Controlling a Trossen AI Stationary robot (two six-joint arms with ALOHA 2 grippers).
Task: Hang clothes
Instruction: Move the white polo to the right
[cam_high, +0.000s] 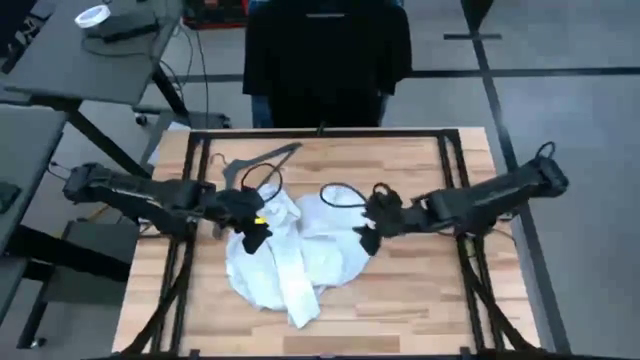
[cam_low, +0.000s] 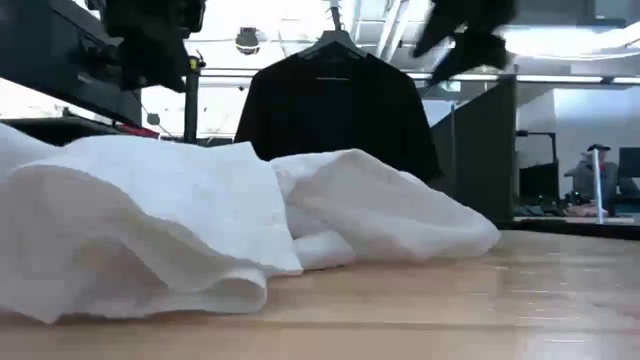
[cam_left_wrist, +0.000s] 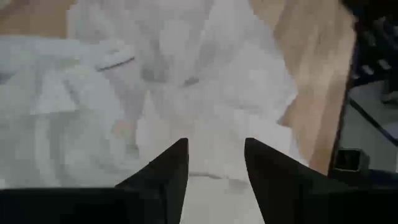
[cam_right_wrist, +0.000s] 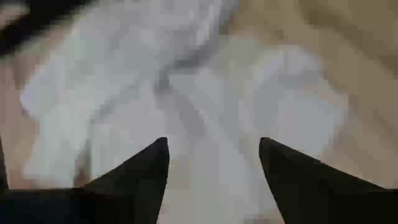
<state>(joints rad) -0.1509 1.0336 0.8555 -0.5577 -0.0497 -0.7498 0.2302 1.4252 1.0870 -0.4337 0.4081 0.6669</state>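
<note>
While crumpled, white top (cam_high: 290, 255) lies between both claws.

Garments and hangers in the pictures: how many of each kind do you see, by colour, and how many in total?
White top, crumpled on the table: 1
Black top, hanging behind the table: 1
Dark hanger, lying on the table: 1
Hanger holding the black top: 1
Total: 4

white top (cam_low: 150, 225): cut off at low view's left edge
black top (cam_high: 325, 55): upper part cropped in high view
right wrist view: blurred
</note>
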